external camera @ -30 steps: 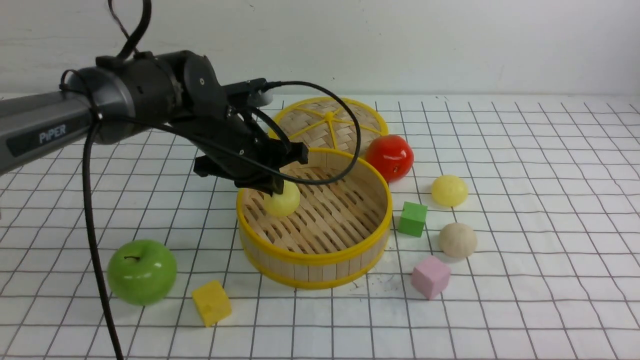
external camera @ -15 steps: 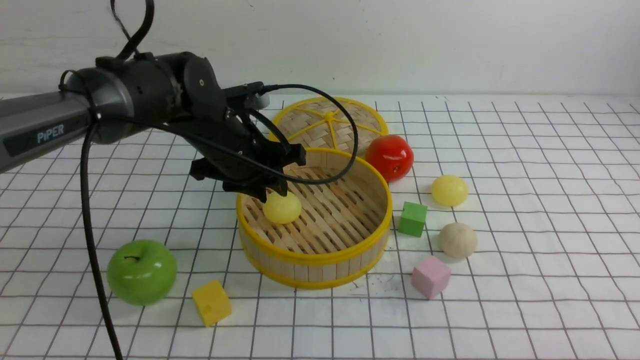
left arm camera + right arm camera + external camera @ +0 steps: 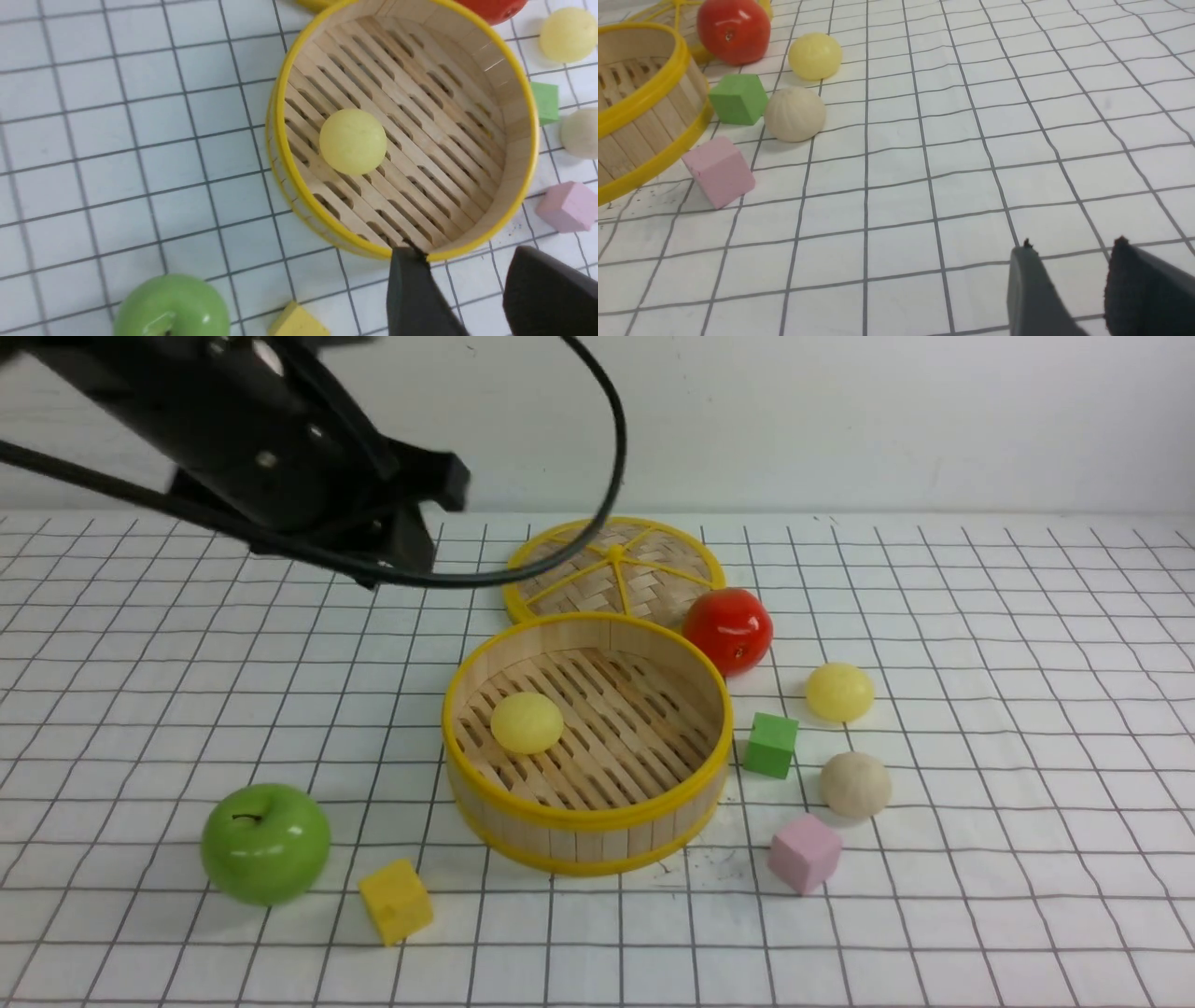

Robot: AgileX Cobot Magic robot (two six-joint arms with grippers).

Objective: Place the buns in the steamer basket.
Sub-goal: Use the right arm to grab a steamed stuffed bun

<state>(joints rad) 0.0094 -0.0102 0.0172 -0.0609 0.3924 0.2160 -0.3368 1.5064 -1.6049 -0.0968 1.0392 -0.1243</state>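
Observation:
The steamer basket (image 3: 586, 823) stands mid-table. One pale yellow bun (image 3: 527, 721) lies on its slatted floor near the left wall and also shows in the left wrist view (image 3: 352, 141). A second yellow bun (image 3: 839, 692) and the beige-white bun (image 3: 854, 784) lie on the table right of the basket. My left gripper (image 3: 431, 513) is open and empty, raised high above the table to the basket's far left; its jaws (image 3: 467, 256) stand apart. My right gripper (image 3: 1073, 247) is open and empty low over the mat, well away from the beige bun (image 3: 794, 114).
The flat woven lid (image 3: 653, 560) lies behind the basket, with a red apple (image 3: 727, 629) beside it. A green apple (image 3: 265, 843) and a yellow cube (image 3: 396, 901) sit at the front left. A green cube (image 3: 770, 744) and a pink cube (image 3: 804, 852) sit right of the basket.
My left gripper has let go of the yellow bun, which now lies on the basket floor. The arm has risen and pulled back to the left.

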